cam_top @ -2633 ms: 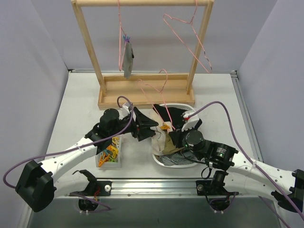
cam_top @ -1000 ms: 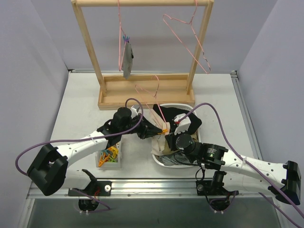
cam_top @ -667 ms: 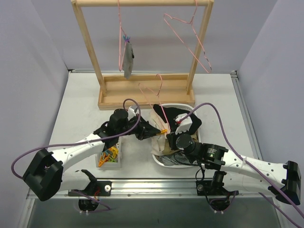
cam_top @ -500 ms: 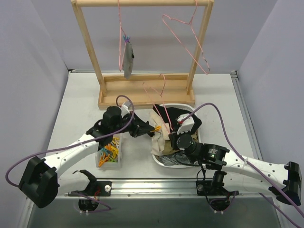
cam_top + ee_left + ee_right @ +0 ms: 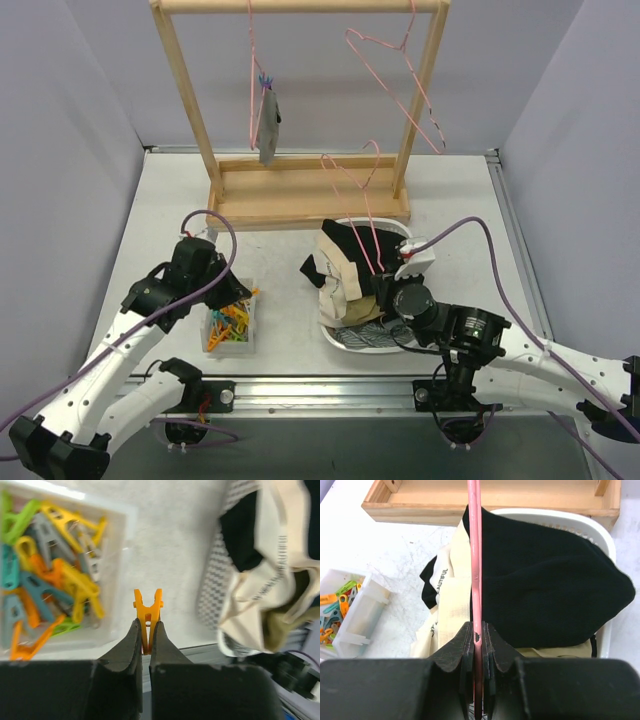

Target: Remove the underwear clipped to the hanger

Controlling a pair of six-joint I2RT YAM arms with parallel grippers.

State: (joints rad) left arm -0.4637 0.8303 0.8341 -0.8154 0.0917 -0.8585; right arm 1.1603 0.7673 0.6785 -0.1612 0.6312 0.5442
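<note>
White tabletop (image 5: 150, 220) carries everything. Left gripper (image 5: 146, 626) is pinched tight on an orange clip (image 5: 148, 607), with the clip box (image 5: 131, 520) just ahead and to its left, likely for dropping it there. Right gripper (image 5: 478, 630) is clamped on the pink hanger (image 5: 474, 555), probably steadying it over the basket (image 5: 560, 516) ahead. Black underwear (image 5: 545, 580) and cream-banded underwear (image 5: 451, 605) lie crumpled beneath the hanger; grey underwear (image 5: 269, 125) hangs clipped far beyond both grippers.
</note>
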